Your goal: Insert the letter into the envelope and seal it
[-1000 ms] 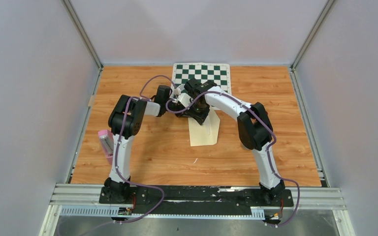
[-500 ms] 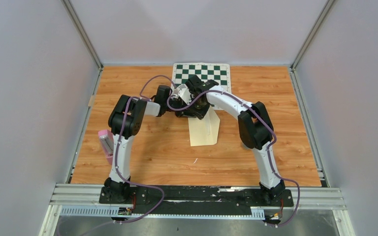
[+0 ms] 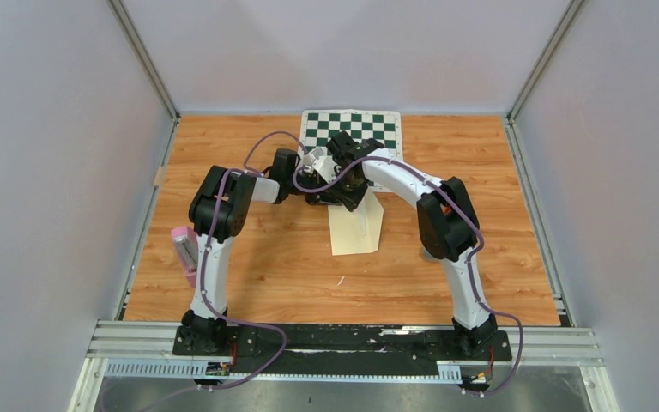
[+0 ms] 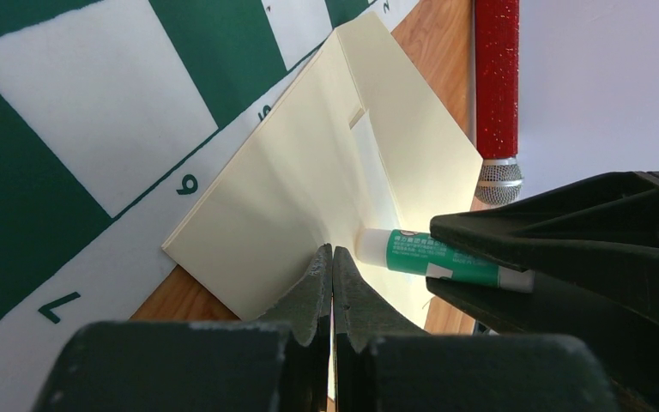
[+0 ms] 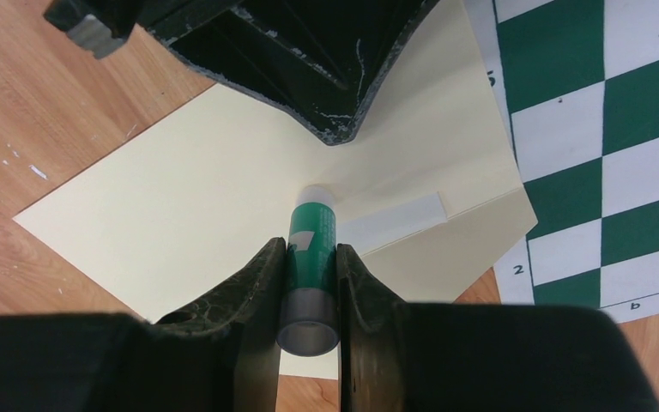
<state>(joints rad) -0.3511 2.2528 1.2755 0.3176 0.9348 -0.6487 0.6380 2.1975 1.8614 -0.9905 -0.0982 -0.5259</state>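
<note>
The cream envelope (image 3: pixel 356 228) lies on the wood with its far end on the chessboard. Its flap (image 4: pixel 309 180) is open and flat. My left gripper (image 4: pixel 333 256) is shut and rests on the envelope's body; it also shows in the top view (image 3: pixel 315 184). My right gripper (image 5: pixel 311 251) is shut on a green glue stick (image 5: pixel 313 236), whose white tip touches the envelope's inside near the fold. In the top view the right gripper (image 3: pixel 341 195) sits right beside the left one. A white strip (image 5: pixel 395 225) shows at the envelope's mouth. The bordered letter is not visible.
A green-and-white chessboard (image 3: pixel 353 129) lies at the back centre. A pink object (image 3: pixel 183 248) lies by the left arm. A red glittery stick with a silver end (image 4: pixel 498 86) lies beyond the envelope in the left wrist view. Walls close in three sides.
My right arm has shifted slightly to the right and towards the chessboard with the glue stick. The left gripper still rests on the envelope's body and the envelope has not moved.
</note>
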